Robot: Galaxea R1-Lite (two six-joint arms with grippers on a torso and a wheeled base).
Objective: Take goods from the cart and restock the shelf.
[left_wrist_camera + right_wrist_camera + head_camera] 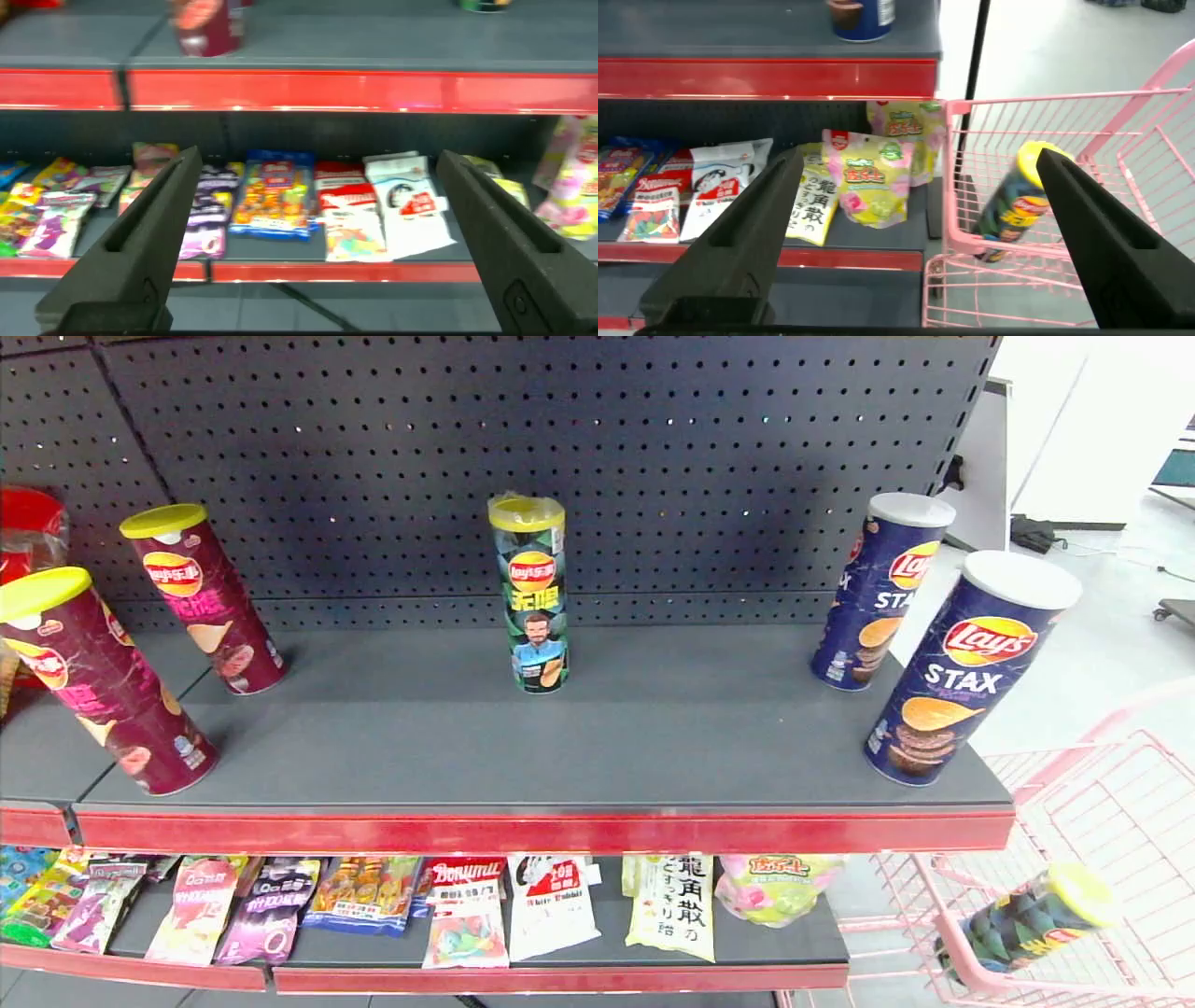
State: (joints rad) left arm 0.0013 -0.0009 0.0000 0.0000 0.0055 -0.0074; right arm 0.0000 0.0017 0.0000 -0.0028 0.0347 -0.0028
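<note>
Pink cart [1120,821] sitting lower right of frame, green can [1027,919] lying tilted inside against wire. Right claw [920,159] and left claw [318,154] both gaping apart, holding nothing. Risk: claw snagging cart rim; round can rolling away, slipping during grasp.

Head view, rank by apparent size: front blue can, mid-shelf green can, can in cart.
1. Front blue can: largest, but nearest the shelf front.
2. Green can: stands farther back.
3. Can in the cart: looks smallest, partly hidden by the cart rim, so 2 versus 3 is unsure.
</note>
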